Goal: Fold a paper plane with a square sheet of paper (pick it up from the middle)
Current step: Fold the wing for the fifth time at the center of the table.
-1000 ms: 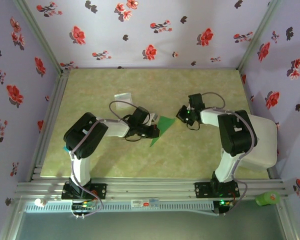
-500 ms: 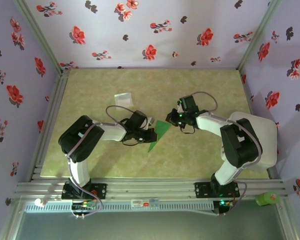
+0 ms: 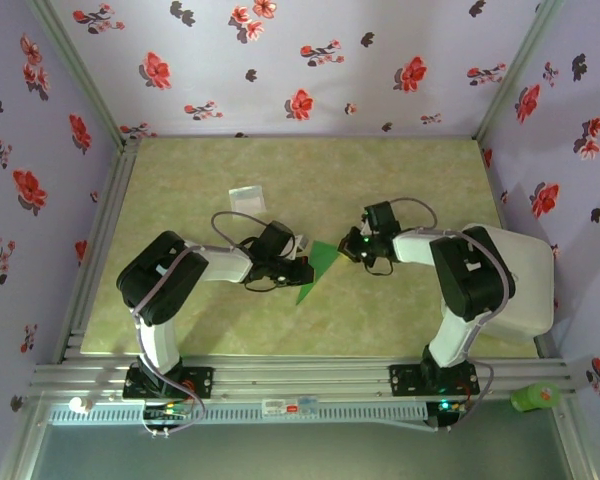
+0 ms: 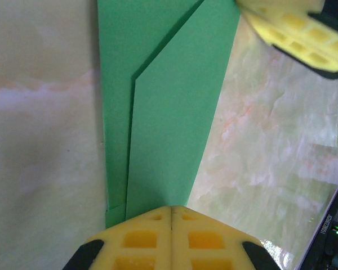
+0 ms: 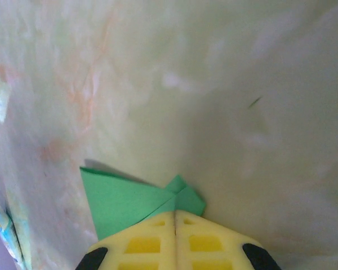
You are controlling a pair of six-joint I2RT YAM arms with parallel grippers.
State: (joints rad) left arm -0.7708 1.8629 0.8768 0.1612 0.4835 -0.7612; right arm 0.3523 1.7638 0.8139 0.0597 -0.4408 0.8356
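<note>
Thin bright green paper sheet (image 3: 322, 260) lies flat on the pale marbled tabletop (image 3: 230, 320), already folded into a long tapering wedge. Left gripper (image 4: 172, 209) and right gripper (image 5: 175, 212), fingers pressed together, sit on its opposite ends. Wing folds look still to come.

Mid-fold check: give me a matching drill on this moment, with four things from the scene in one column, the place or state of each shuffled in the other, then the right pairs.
Column one
1. left pincer
2. right pincer
3. folded green paper
4. pale packet

Column two
A. lying alone, farther back and left of centre
B. shut, tips at the paper's right corner
C. lying flat between the two pincers
D. shut, tips at the paper's left end

Pairs: 1-D, 2-B, 3-C, 4-A
</note>
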